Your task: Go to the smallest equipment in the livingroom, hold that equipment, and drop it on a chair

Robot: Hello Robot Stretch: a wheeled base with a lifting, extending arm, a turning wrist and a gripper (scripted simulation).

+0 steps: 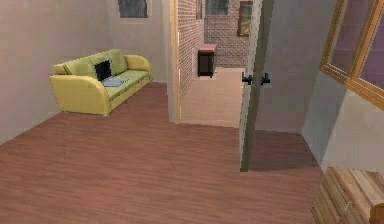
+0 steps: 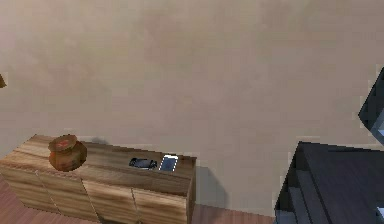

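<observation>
Two flat devices, one dark handset (image 2: 142, 163) just beside one pale handset (image 2: 168, 162), near the dresser's (image 2: 110, 188) right edge; one brown pot (image 2: 66, 152) near its left edge; the claw's state I cannot tell.

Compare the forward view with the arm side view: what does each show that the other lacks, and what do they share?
Forward view: a yellow sofa with a laptop on it, an open door, a brick wall and a window. Arm side view: a brown pot, a dark device, a white device and dark furniture. Shared: likely the same wooden dresser, and wood floor.
</observation>
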